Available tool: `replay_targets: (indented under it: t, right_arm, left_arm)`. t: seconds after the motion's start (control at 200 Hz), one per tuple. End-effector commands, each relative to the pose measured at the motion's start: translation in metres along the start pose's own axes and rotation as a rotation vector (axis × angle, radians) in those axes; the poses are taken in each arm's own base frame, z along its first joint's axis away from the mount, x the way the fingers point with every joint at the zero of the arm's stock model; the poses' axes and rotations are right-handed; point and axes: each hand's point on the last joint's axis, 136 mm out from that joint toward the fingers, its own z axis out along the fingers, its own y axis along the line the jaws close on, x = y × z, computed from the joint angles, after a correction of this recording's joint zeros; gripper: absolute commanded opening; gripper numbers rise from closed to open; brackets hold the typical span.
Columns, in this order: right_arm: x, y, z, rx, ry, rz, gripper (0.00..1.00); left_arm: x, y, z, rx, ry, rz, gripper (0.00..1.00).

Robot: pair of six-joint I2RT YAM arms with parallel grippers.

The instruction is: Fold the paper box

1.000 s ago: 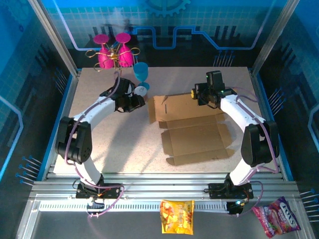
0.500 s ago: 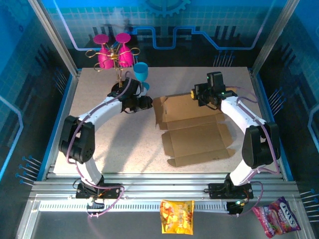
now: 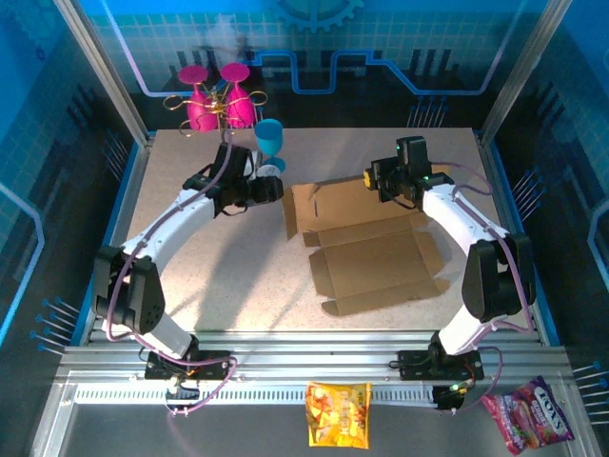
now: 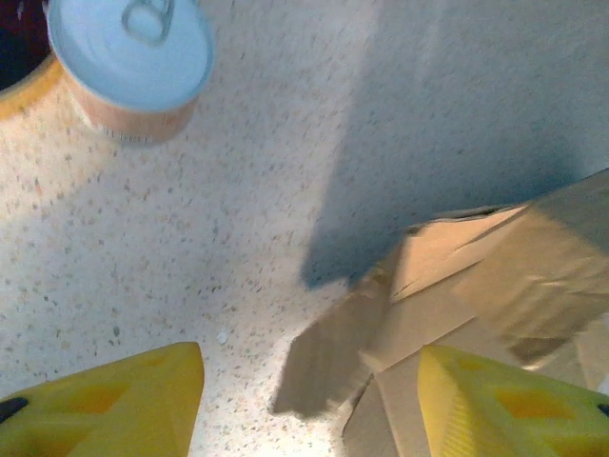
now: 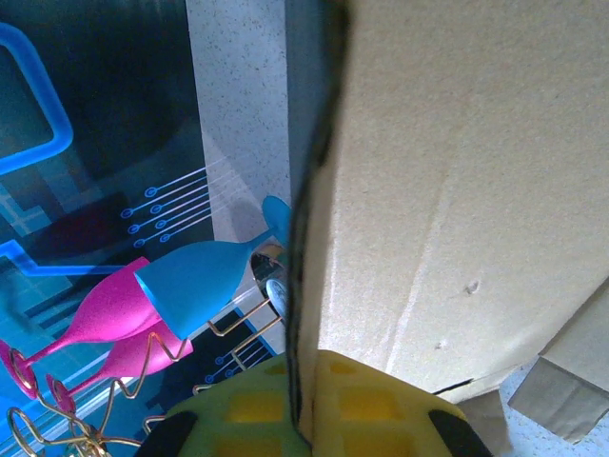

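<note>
The paper box [image 3: 376, 257] lies unfolded on the counter [image 3: 209, 276]. The right claw [image 3: 369, 180] is clamped on its far flap; the left claw [image 3: 279, 189], spread apart, hovers just beside its left flap.

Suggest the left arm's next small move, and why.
Probably ease the left tool toward the raised side flap of the paper box: its fingers stand apart with nothing between them, the flap sits just ahead, and the right tool is shut on the rear panel edge, steadying it.
</note>
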Motion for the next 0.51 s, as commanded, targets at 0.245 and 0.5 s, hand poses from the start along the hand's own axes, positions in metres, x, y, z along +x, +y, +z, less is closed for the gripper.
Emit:
replay_targets:
  t: [0.245, 0.5]
  right_arm:
    - [0.002, 0.012, -0.001, -0.024, 0.019, -0.026, 0.0]
    - [0.001, 0.015, 0.002, -0.06, 0.013, -0.029, 0.0]
  left_arm:
    - [0.015, -0.002, 0.026, -0.024, 0.163, 0.066, 0.62]
    - [0.037, -0.012, 0.054, -0.122, 0.238, 0.139, 0.48]
